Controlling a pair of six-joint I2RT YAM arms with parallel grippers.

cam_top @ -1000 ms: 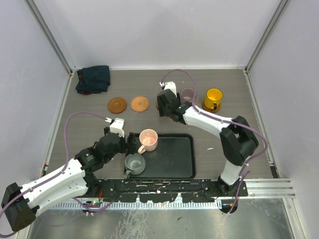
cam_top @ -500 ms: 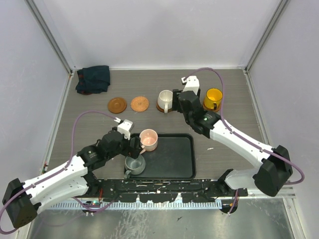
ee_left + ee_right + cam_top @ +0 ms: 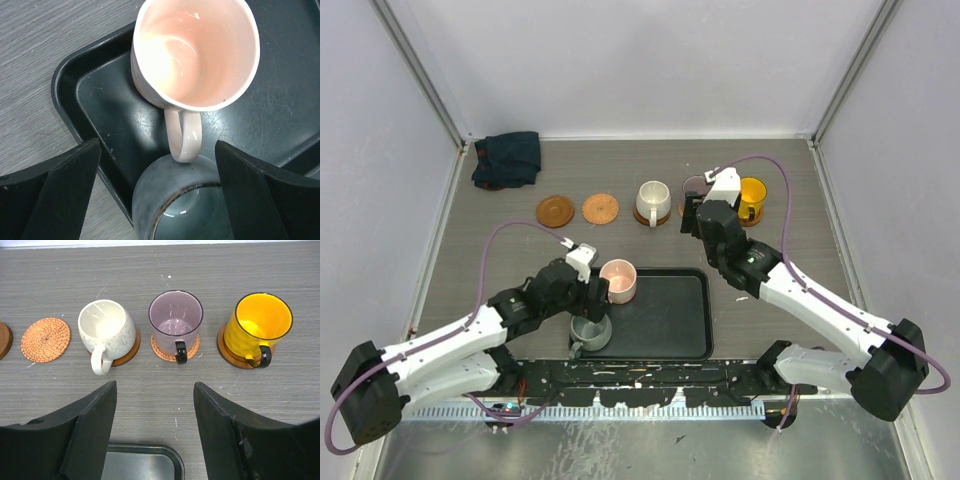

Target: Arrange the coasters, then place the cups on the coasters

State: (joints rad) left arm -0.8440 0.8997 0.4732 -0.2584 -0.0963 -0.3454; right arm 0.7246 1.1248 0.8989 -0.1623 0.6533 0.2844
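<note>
The cream-white cup (image 3: 652, 200), mauve cup (image 3: 175, 319) and yellow cup (image 3: 750, 196) stand on coasters (image 3: 231, 354) far right, two bare coasters (image 3: 555, 211) lie left of them, the pink cup (image 3: 618, 281) and grey-green cup (image 3: 590, 329) wait in the near tray (image 3: 670, 315) under the wide-open, empty left gripper (image 3: 156, 150), and only the open, empty right gripper (image 3: 154, 387)'s wrist view shows the mauve cup clearly.

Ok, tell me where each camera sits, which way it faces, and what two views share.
Top external: above and behind the bases, looking down on the table; left arm and right arm show.
Left wrist: looks down on the pink cup in the black tray; its own fingers show.
Right wrist: faces the far row with the yellow cup; its own fingers show.
Shared: top and left wrist both show the pink cup.
</note>
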